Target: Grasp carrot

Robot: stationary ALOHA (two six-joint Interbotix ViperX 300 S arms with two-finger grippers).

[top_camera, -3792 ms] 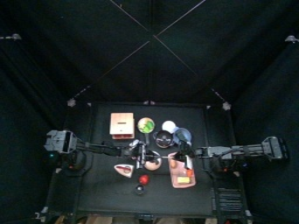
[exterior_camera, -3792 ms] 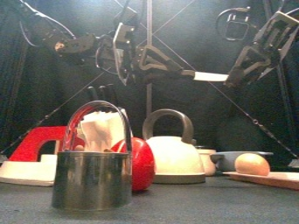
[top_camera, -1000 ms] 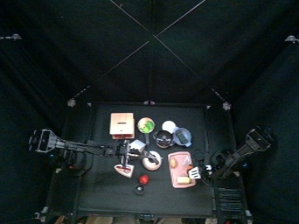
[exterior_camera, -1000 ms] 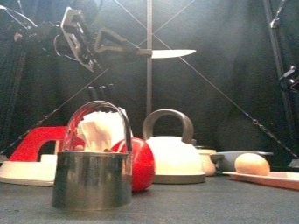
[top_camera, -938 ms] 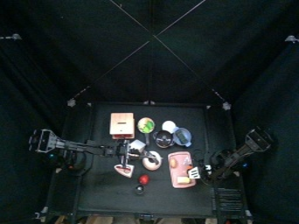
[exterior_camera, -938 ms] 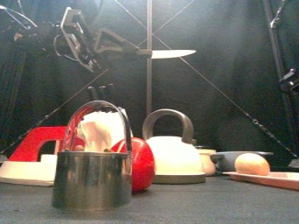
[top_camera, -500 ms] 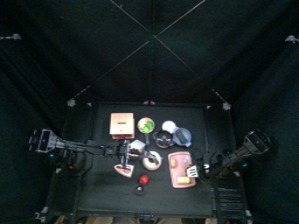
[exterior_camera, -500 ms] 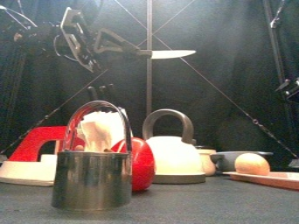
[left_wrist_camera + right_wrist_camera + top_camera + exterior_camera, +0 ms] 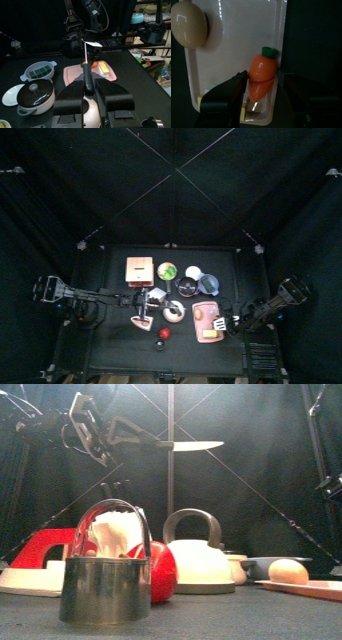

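Observation:
The carrot (image 9: 260, 75), a short orange piece with a green top, lies on the pink board (image 9: 234, 55) beside a beige egg (image 9: 188, 24). My right gripper (image 9: 264, 76) is open just above the board, one jaw on each side of the carrot, not closed on it. In the top view the right gripper (image 9: 238, 325) is at the board's (image 9: 207, 313) right edge. My left gripper (image 9: 89, 88) is shut on a knife (image 9: 87, 75) with a black handle and holds it high above the table's left (image 9: 194, 446).
A white kettle (image 9: 201, 562), a metal cup (image 9: 107, 589) and a red ball (image 9: 160, 572) stand at the front. An orange-brown box (image 9: 138, 270), a green bowl (image 9: 40, 70) and a lidded white pot (image 9: 33, 92) stand further back.
Since 3.8 s ago both arms have drawn apart from the middle; the left keeps the knife and the right has come down over the board. In the last second the right arm sank slightly.

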